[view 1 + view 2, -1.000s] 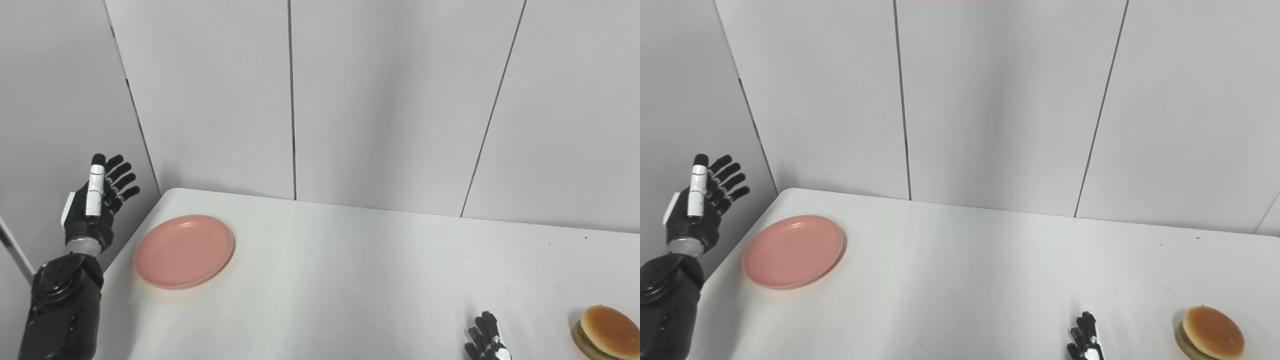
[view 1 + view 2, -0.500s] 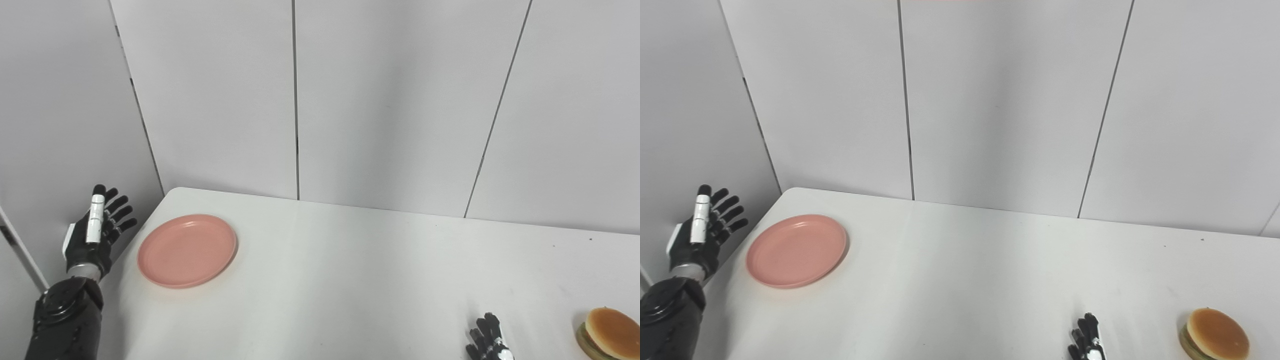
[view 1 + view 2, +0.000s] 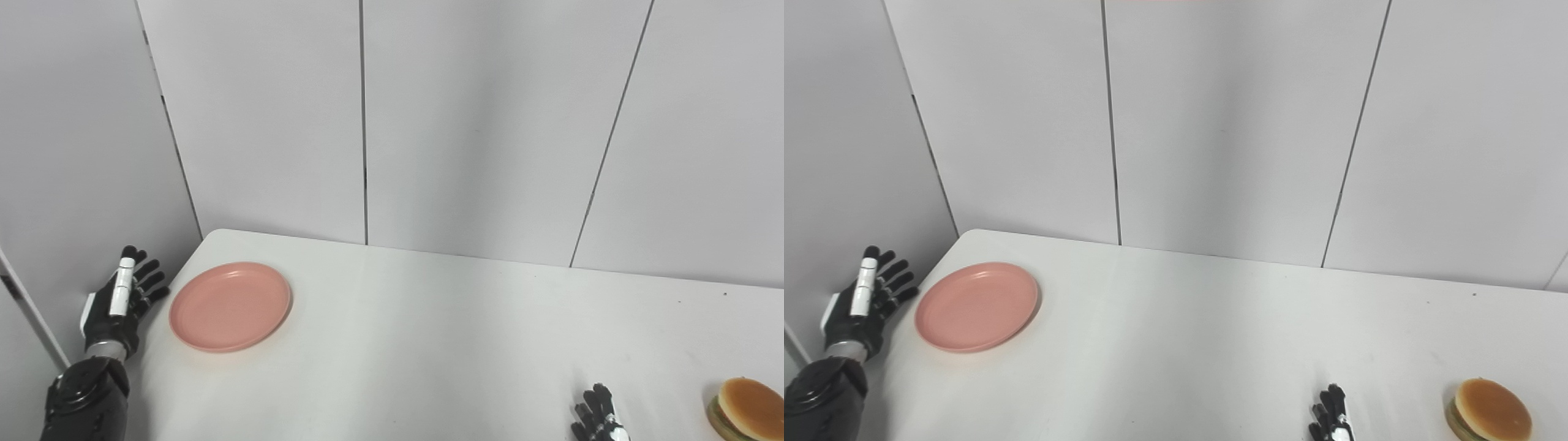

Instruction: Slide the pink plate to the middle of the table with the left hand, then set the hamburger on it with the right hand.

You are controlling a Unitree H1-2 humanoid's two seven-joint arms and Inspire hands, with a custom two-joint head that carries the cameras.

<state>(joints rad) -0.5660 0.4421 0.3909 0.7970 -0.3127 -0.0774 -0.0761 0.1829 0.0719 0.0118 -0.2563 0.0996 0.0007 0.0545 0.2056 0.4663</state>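
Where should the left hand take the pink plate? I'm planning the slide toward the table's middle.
Probably at the outer rim, coming from the table's left edge. The pink plate lies flat and shallow, and the open left hand is just beside that rim, not yet touching.

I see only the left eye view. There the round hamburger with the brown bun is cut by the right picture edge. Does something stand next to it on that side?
Observer: No. In the right eye view the whole width of the round hamburger with the brown bun shows, and to its right there is only the bare surface of the white table.
Operator: And the wall behind, does it go on plain after the last seam that I see?
Observer: Not fully. The right eye view shows one more dark wall seam at the far right edge, running down toward the table's back edge.
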